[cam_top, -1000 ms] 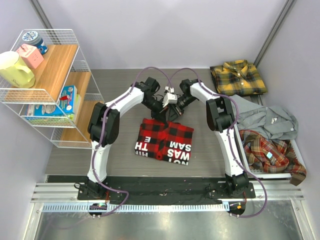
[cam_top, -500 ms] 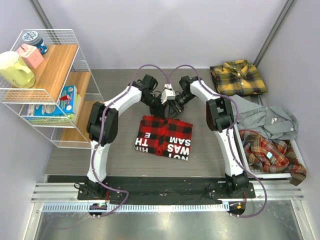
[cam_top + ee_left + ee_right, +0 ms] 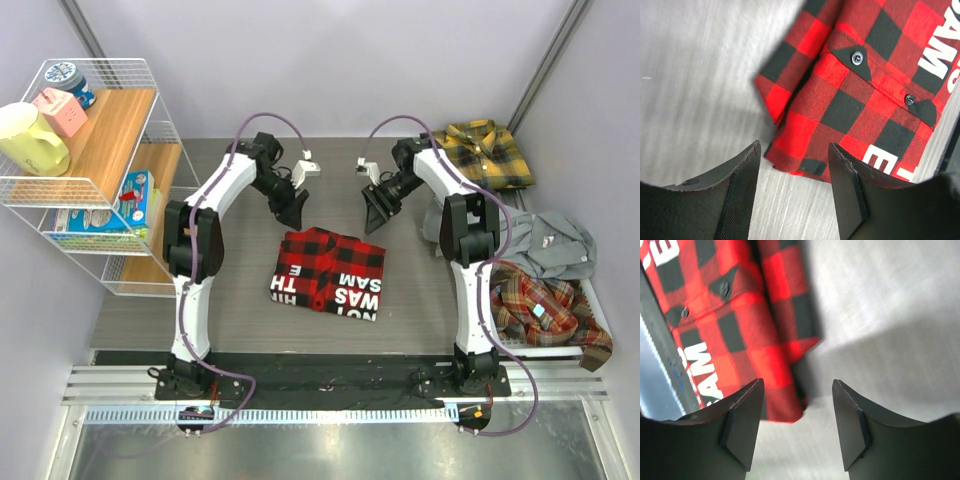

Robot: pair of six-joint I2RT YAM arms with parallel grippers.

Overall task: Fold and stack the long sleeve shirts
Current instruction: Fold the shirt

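Since both arms let go and swung apart | left gripper (image 3: 293, 210), right gripper (image 3: 377, 213): jaws spread, empty | red-and-black check shirt (image 3: 328, 278) lies folded on table (image 3: 230, 290) between them | fold looks done, stacking probably next

Both hands have let go of the red-and-black check shirt (image 3: 330, 275) and drawn apart: the left hand (image 3: 293, 212) leftward, the right hand (image 3: 377, 213) rightward, jaws now spread.
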